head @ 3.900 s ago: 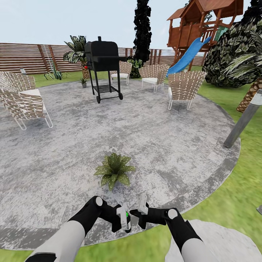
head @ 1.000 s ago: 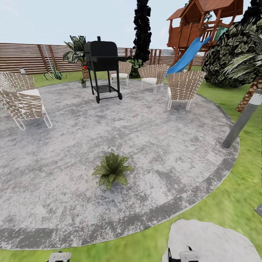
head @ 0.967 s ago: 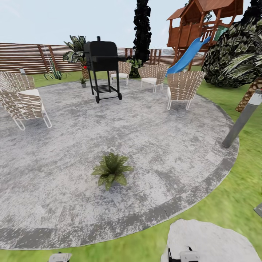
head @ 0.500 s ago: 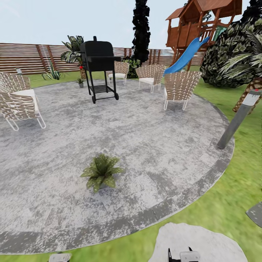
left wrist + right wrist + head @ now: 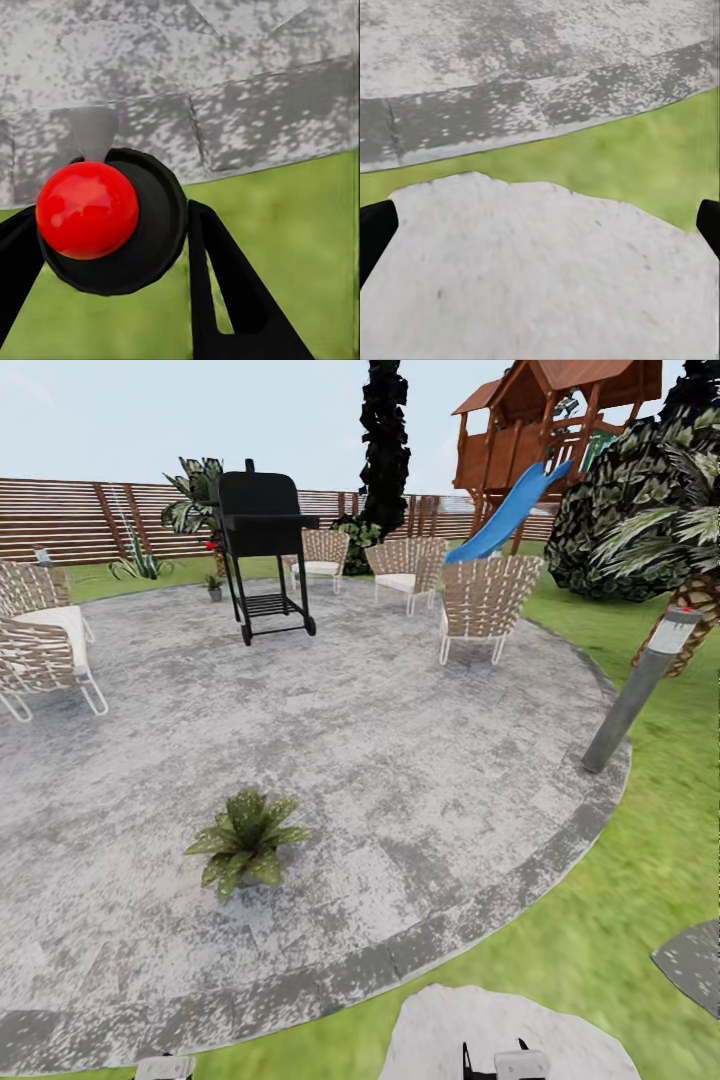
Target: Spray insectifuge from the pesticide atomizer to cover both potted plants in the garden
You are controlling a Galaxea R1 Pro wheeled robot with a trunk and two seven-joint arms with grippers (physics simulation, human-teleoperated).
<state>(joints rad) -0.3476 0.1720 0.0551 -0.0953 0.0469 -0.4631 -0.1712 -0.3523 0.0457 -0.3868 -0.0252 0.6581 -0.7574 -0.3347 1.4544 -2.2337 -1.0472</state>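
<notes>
One potted plant (image 5: 243, 842), a low speckled rosette, lies on the round grey patio (image 5: 400, 740) ahead and to my left. The other potted plant is small at the back of the patio, just left of the grill. In the left wrist view the pesticide atomizer (image 5: 154, 225) is seen end-on as a dark round body with a red ball on it and a pale nozzle behind. My left gripper (image 5: 112, 259) is shut on it, one dark finger (image 5: 225, 292) on each side, above the patio's edge and grass. My right gripper (image 5: 540, 225) is open and holds nothing, over a pale stepping stone (image 5: 532, 277).
A black grill (image 5: 258, 520) and woven chairs (image 5: 485, 595) stand at the back of the patio. A grey bollard lamp (image 5: 635, 695) leans at its right edge. The stepping stone (image 5: 500, 1025) lies in the lawn at my feet. A fence (image 5: 90, 520), slide (image 5: 510, 510) and bushes lie beyond.
The whole picture has slid left, so the camera has turned right. Since the earliest frame both arms have dropped out of the middle of the head view.
</notes>
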